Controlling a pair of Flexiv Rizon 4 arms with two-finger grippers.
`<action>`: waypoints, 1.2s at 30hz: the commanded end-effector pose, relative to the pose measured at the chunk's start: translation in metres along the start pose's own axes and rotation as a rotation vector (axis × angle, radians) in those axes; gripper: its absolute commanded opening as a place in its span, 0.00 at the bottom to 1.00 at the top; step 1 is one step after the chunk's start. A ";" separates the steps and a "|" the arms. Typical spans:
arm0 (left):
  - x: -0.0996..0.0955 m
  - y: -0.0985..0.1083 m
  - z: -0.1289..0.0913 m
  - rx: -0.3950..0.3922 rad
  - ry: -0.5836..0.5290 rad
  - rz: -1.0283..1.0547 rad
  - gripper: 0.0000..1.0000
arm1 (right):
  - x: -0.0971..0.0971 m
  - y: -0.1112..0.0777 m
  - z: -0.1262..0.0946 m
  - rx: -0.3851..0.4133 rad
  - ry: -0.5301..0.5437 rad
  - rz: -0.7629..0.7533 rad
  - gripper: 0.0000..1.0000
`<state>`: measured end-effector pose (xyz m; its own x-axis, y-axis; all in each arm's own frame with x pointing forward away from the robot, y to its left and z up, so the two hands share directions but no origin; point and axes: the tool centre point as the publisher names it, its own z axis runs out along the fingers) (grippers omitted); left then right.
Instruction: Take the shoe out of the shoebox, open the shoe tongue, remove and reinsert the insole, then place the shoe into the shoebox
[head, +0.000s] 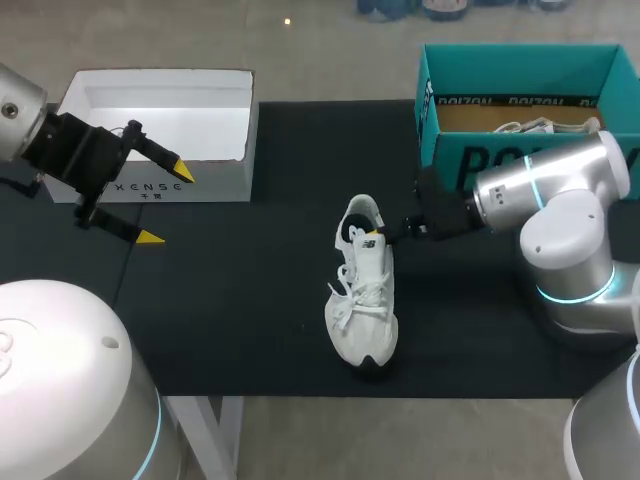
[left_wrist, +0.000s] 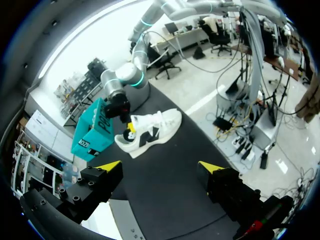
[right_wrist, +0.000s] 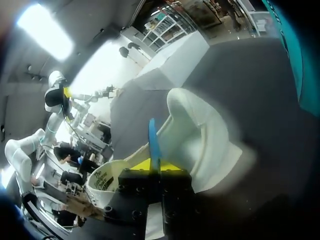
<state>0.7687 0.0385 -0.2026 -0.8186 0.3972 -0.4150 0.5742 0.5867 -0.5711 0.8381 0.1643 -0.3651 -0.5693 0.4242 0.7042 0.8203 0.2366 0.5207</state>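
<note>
Hanging over the left end of the counter (head: 250, 330), the left claw (head: 165, 204) was wide open, its two yellow tips well apart and touching nothing. Just behind it, at the far left, sat an open-topped white box (head: 160, 130).

Moving right, the white shoe (head: 362, 290) stood upright on its sole in the middle of the black mat. Its toe pointed at the near edge, its heel pointed far, and the laces lay loose across the top. It was out on the counter, not in any box.

The right arm (head: 560, 200) came in from the right, and the right claw (head: 374, 232) was right at the heel opening of the shoe. From that arm's wrist view, the fingers were squeezed together on a thin blue strip (right_wrist: 153, 137) that stood edge-on between the yellow tips, with the heel collar just ahead. Honestly couldn't tell whether that strip was the insole or something else.

At the far right corner was the teal shoebox (head: 520, 70), open on top, with a second white shoe (head: 540, 127) lying inside. The shoe on the mat was near-left of it and not touching it.
</note>
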 end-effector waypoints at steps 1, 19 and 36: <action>0.000 -0.001 0.000 -0.004 0.003 0.000 1.00 | 0.000 0.005 0.005 0.003 -0.014 -0.001 0.50; 0.000 -0.001 0.000 -0.004 0.003 0.000 1.00 | 0.001 0.051 -0.014 -0.047 -0.057 -0.084 1.00; 0.000 -0.001 0.000 -0.004 0.003 0.000 1.00 | 0.005 0.050 -0.026 -0.068 -0.084 -0.085 1.00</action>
<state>0.7687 0.0385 -0.2026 -0.8186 0.3972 -0.4149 0.5741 0.5867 -0.5711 0.8770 0.1562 -0.3238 -0.6292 0.4728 0.6169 0.7618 0.2179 0.6100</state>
